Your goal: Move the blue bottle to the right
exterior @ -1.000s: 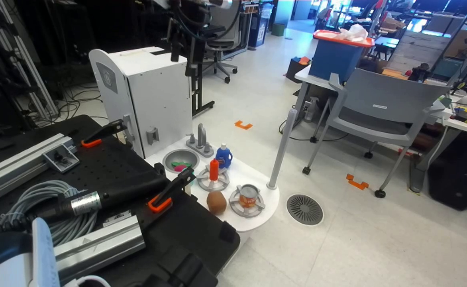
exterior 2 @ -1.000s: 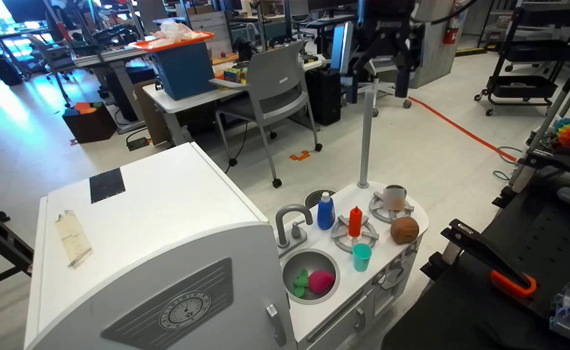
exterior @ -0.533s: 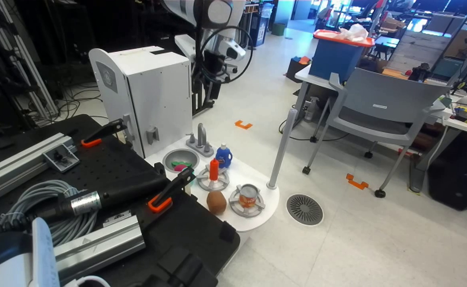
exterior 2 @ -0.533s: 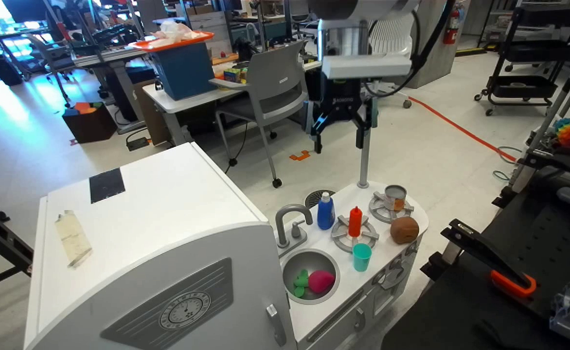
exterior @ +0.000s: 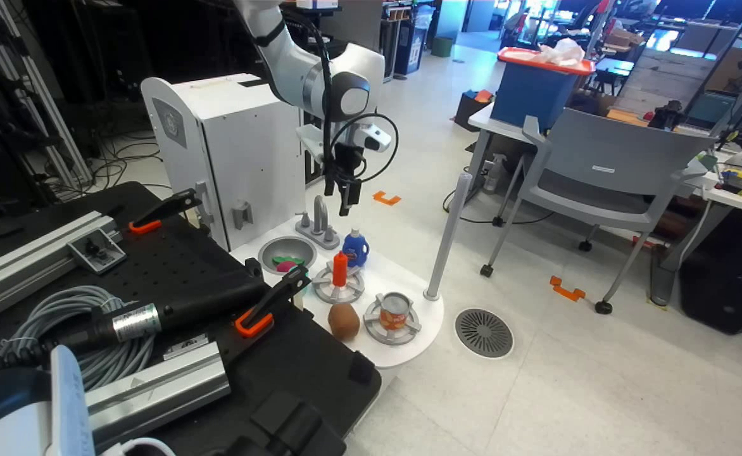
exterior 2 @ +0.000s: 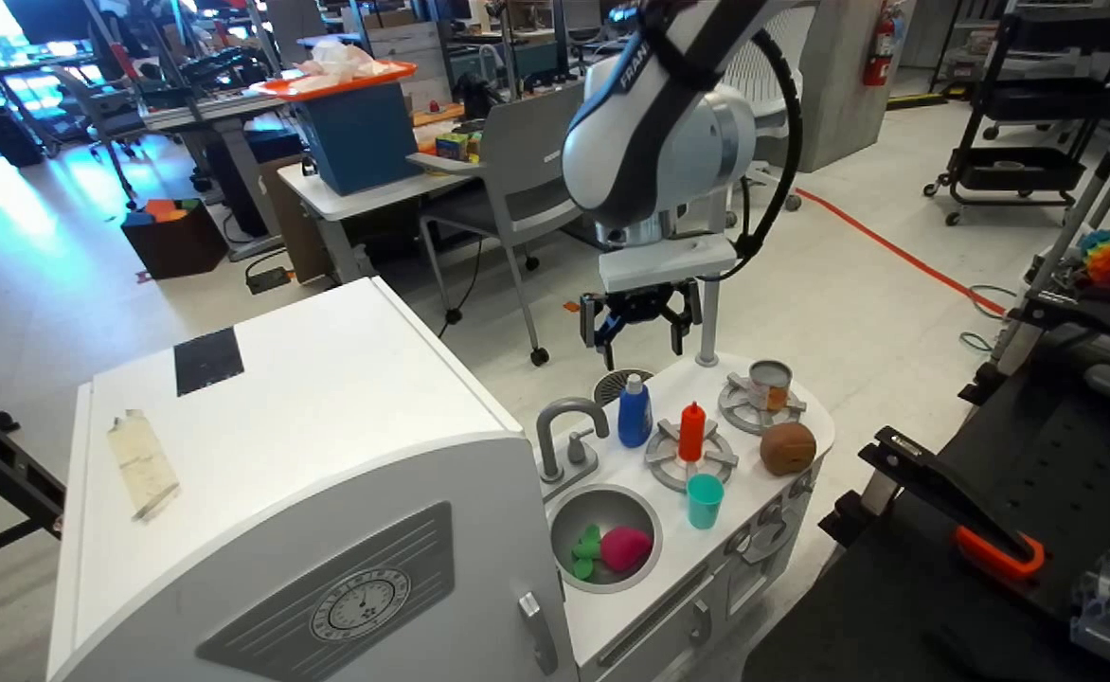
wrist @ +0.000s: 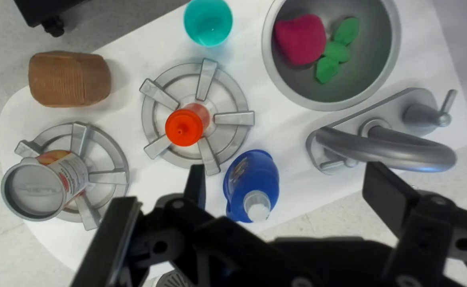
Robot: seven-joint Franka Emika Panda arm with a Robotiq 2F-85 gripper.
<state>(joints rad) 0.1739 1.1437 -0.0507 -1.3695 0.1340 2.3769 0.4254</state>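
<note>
The blue bottle (exterior 2: 634, 417) has a white cap and stands upright on the white toy kitchen counter (wrist: 289, 131). It shows in both exterior views (exterior: 356, 250) and in the wrist view (wrist: 253, 179). My gripper (exterior 2: 643, 358) is open and empty, a little above the bottle and pointing down. In the wrist view the bottle appears between the spread fingers of the gripper (wrist: 284, 171), nearer the left finger. The fingers do not touch it. The gripper also shows above the bottle in an exterior view (exterior: 337, 199).
A red squeeze bottle (wrist: 184, 128) stands on a burner close beside the bottle. A grey faucet (wrist: 401, 153) stands on its other side. A teal cup (exterior 2: 705, 502), a can (exterior 2: 769, 384), a brown item (exterior 2: 788, 448), a sink (wrist: 395, 28) and an upright pole (exterior: 450, 240) are around.
The arm has come down from high up, and the gripper is now lower and just above the blue bottle. It stays open. The bottle and the other items have not moved.
</note>
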